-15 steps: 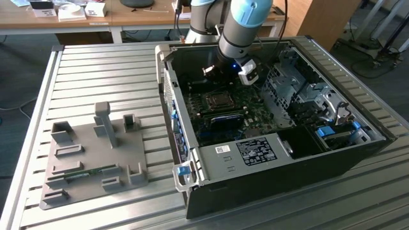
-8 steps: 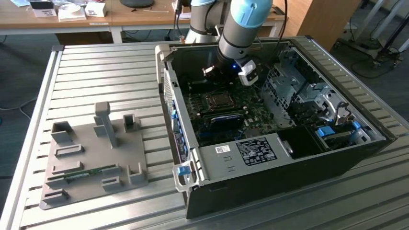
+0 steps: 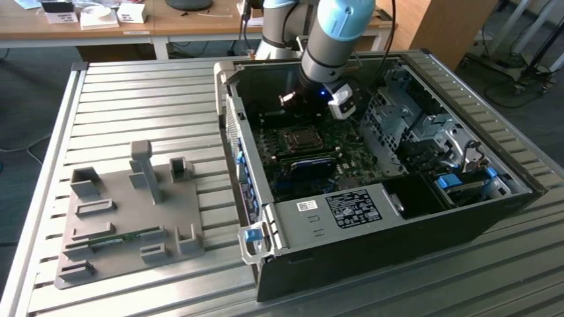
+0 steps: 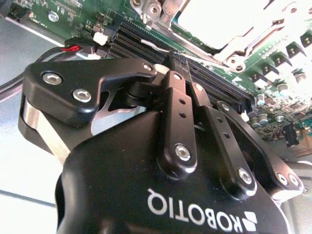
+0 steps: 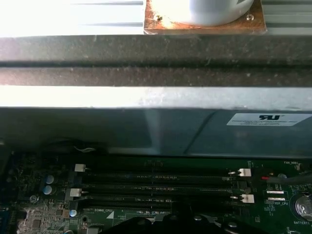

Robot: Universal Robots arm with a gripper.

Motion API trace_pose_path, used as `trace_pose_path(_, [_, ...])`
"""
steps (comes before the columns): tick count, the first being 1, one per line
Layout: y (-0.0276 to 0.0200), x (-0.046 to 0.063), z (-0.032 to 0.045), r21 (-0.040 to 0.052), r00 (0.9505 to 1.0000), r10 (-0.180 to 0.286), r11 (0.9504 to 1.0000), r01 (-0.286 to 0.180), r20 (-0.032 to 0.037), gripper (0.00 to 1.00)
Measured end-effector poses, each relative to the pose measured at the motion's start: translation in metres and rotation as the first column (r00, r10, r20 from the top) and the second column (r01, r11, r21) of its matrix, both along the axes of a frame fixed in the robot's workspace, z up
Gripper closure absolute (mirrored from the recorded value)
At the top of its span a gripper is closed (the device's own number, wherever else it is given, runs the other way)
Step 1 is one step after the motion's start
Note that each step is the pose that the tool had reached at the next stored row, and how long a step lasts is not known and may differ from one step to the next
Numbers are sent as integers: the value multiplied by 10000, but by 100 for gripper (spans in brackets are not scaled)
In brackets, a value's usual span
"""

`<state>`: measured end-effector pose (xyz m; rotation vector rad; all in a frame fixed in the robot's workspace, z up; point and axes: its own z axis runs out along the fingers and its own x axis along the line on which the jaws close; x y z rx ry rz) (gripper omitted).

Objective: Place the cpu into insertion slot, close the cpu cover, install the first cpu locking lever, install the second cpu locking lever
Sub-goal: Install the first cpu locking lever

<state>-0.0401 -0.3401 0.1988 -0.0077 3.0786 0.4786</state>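
Note:
The open computer case (image 3: 264, 224) lies on the slatted metal table. On its green motherboard (image 3: 348, 148) sits the cpu socket. The cpu (image 3: 300, 137) shows as a small silvery square there, and as a bright metal patch (image 4: 214, 14) in the second wrist view. The cpu cover (image 4: 253, 34) frames it and looks flat over it. My gripper (image 3: 295, 100) hangs inside the case beside the socket, toward the back wall. Its black fingers (image 4: 178, 102) meet at the tips, so the gripper (image 4: 176, 61) is shut with nothing between them, over the dark memory slots.
Long black memory slots (image 5: 156, 187) run between the gripper and the case wall (image 5: 146, 131). A metal drive cage (image 3: 423, 132) fills the case's side at the exterior view's right. A grey fixture plate (image 3: 123, 211) with a green memory stick (image 3: 110, 241) lies on the table at the left.

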Motion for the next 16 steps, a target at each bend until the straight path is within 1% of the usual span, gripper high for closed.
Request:
trace_pose_path(10, [0,0,-17,1,10000,0,10000,0,1,89])
trace_pose_path(16, [24,0,-18,2,10000,-6,10000,6,0,89])
